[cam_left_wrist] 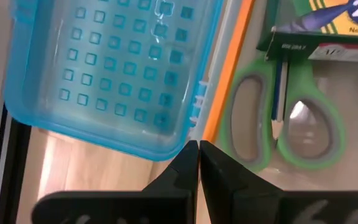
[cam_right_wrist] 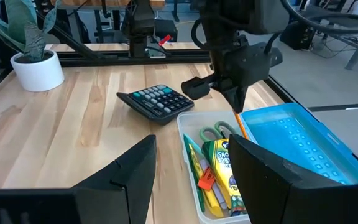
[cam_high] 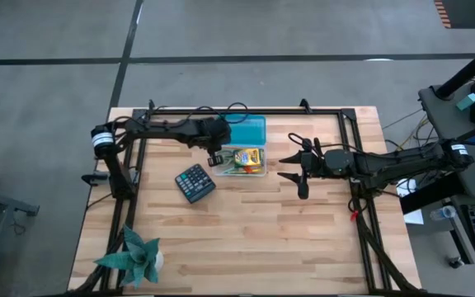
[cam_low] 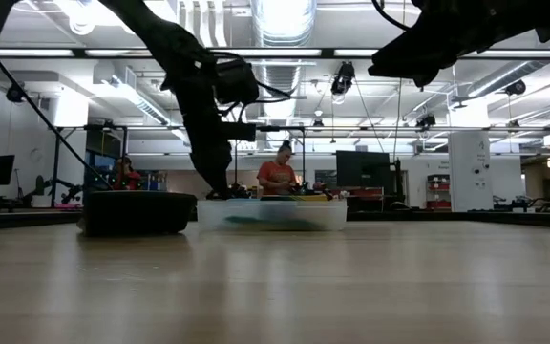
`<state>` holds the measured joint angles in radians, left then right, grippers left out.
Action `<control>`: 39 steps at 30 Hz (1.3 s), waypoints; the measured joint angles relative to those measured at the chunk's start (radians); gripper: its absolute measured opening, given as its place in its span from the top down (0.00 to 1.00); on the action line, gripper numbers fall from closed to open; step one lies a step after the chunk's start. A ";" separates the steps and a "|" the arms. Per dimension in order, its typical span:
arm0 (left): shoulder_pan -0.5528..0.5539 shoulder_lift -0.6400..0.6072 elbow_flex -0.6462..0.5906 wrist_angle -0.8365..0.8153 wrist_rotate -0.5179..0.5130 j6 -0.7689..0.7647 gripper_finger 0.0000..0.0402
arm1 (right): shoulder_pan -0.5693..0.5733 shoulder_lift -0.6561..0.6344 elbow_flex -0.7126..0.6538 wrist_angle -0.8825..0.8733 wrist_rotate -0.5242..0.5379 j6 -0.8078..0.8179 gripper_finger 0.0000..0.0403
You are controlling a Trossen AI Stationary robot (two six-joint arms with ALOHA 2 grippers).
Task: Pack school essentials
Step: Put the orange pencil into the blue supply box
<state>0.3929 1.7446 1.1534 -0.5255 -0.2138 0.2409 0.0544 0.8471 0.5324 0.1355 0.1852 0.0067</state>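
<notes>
A clear pencil box (cam_high: 246, 162) lies on the table with its blue lid (cam_high: 250, 129) swung open toward the far edge. Inside are green-handled scissors (cam_left_wrist: 284, 118), a yellow-green crayon pack (cam_right_wrist: 229, 174) and an orange pencil (cam_left_wrist: 229, 81), which lies along the hinge-side wall. My left gripper (cam_left_wrist: 199, 149) is shut and points down over the box's left end, its tip at the pencil's end. My right gripper (cam_high: 285, 167) hovers open just right of the box and touches nothing. My left gripper comes from above, pointing down, with its shut fingertips (cam_right_wrist: 236, 107) right at the orange pencil's upper end (cam_right_wrist: 239, 119). Whether they touch or pinch that end, I cannot tell. The pencil slants down from there into the box.
A dark calculator (cam_high: 195, 182) lies near-left of the box. A potted spiky green plant (cam_high: 134, 257) stands at the near left corner. A black frame rail (cam_high: 246, 111) runs behind the lid. Bare wood (cam_high: 270, 239) stretches across the near half. A person (cam_low: 278, 177) is in the room beyond.
</notes>
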 joint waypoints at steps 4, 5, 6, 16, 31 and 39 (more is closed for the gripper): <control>-0.001 0.017 0.003 0.009 0.000 0.000 1.00 | 0.000 0.000 -0.002 -0.001 0.000 0.000 0.53; -0.003 0.018 0.004 0.009 0.000 -0.001 1.00 | 0.000 0.000 -0.003 0.000 0.000 -0.001 0.53; -0.004 0.018 0.005 0.011 0.000 -0.002 1.00 | 0.000 0.000 -0.003 0.001 0.000 -0.002 0.53; -0.016 -0.010 0.016 0.008 0.078 -0.016 1.00 | 0.000 0.000 -0.003 0.002 0.000 -0.003 0.53; 0.015 -0.017 0.000 -0.054 -0.063 -0.006 1.00 | 0.000 0.000 -0.004 -0.003 0.001 0.000 0.53; 0.011 0.000 0.000 -0.048 -0.043 -0.008 1.00 | 0.000 0.000 -0.005 -0.004 0.001 0.000 0.53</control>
<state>0.4038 1.7447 1.1530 -0.5739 -0.2570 0.2333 0.0544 0.8471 0.5270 0.1314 0.1858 0.0067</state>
